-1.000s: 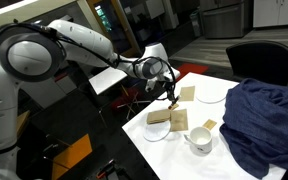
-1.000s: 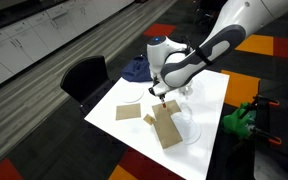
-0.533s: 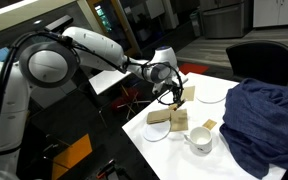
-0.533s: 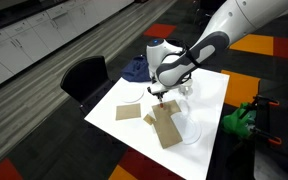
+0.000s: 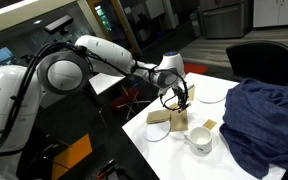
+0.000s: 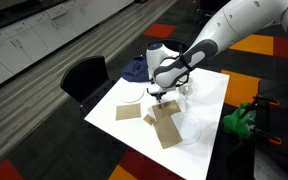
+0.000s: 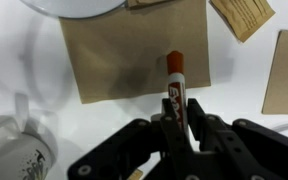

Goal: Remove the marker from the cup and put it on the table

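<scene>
Pincer (image 7: 176, 112) clamped on marker (image 7: 174, 80), red tip toward 12 o'clock, over tan square (image 7: 124, 60); contact unclear. Cup (image 7: 12, 150) at 8 o'clock, marker out of it. Judged step: transfer. Next: lower onto bare desk (image 5: 174, 158), release. Desk white, crowded: plates (image 5: 216, 97), blue cloth (image 5: 259, 120). Black chair (image 5: 259, 60) beyond; office-like room.

Exteriors oblique; wrist close over table (image 7: 239, 75)

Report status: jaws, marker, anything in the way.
Gripper jaws shut on slim reddish marker. Out of small white mug, not yet on white table. Flat tan square beneath.
</scene>
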Robot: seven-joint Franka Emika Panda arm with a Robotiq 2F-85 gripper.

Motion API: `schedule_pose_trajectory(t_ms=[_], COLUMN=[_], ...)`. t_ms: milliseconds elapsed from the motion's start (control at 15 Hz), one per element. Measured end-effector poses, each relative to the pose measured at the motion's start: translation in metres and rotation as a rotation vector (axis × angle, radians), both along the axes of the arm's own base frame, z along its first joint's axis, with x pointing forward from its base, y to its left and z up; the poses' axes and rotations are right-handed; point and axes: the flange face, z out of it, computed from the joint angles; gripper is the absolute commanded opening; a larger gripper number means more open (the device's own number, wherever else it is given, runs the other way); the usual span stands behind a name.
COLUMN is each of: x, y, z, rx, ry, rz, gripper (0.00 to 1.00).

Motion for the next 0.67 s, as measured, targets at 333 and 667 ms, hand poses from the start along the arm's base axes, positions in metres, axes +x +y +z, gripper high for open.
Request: schedule_pose_trajectory(t_ms=[333,667], x=[0.007,0.012], y=[0.001,0.003], z=[-0.01,-0.013], rx=[-0.001,-0.001], ry=[-0.006,-0.013], rz=[-0.012,-0.011], gripper=[0.58,0.95])
